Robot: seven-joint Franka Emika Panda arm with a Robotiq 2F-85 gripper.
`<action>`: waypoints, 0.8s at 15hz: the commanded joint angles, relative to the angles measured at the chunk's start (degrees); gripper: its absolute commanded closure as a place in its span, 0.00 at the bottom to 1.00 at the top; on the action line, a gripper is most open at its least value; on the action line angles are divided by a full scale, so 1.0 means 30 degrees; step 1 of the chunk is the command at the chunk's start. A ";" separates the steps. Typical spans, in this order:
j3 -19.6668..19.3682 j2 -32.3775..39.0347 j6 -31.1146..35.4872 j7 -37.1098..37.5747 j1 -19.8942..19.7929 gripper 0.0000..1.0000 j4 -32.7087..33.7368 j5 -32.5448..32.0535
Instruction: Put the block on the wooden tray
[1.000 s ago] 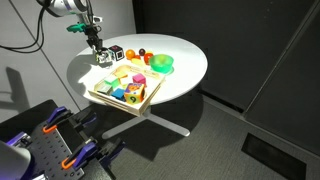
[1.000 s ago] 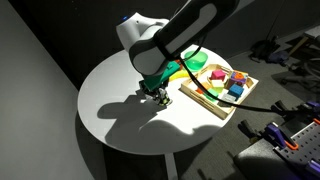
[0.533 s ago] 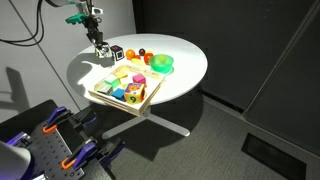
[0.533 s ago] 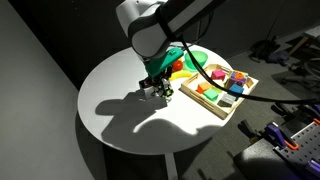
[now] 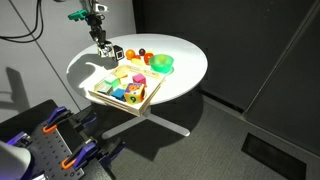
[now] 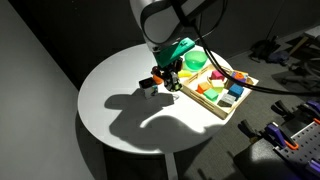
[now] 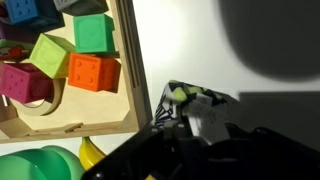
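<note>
The block (image 7: 186, 98), a small white cube with dark marks, sits between my gripper's fingers (image 7: 192, 122). The gripper is shut on it and holds it a little above the white table. In an exterior view the gripper (image 5: 103, 45) hangs over the table's far left part. In an exterior view the gripper (image 6: 166, 78) is just beside the wooden tray's far corner. The wooden tray (image 5: 114, 104) (image 6: 200, 103) (image 7: 128, 70) holds several coloured blocks. In the wrist view it lies to the left of the held block.
A black cube with white spots (image 5: 117, 51) (image 6: 148, 86) stands on the table beside the gripper. A green round bowl (image 5: 161, 63) (image 6: 196, 60) (image 7: 40, 165) and small toy fruits (image 5: 140, 55) lie beyond the tray. The round table's edge (image 6: 100, 125) is near.
The gripper has risen from the table surface with the block in it and moved toward the tray. The black cube stays where it was.
</note>
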 commanded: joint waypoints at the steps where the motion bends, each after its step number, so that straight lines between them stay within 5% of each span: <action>1: 0.0321 -0.1960 0.0518 0.0060 -0.0844 0.91 -0.2454 0.0499; 12: 0.0071 -0.5897 0.4883 0.1156 -0.2603 0.91 -0.9606 0.0355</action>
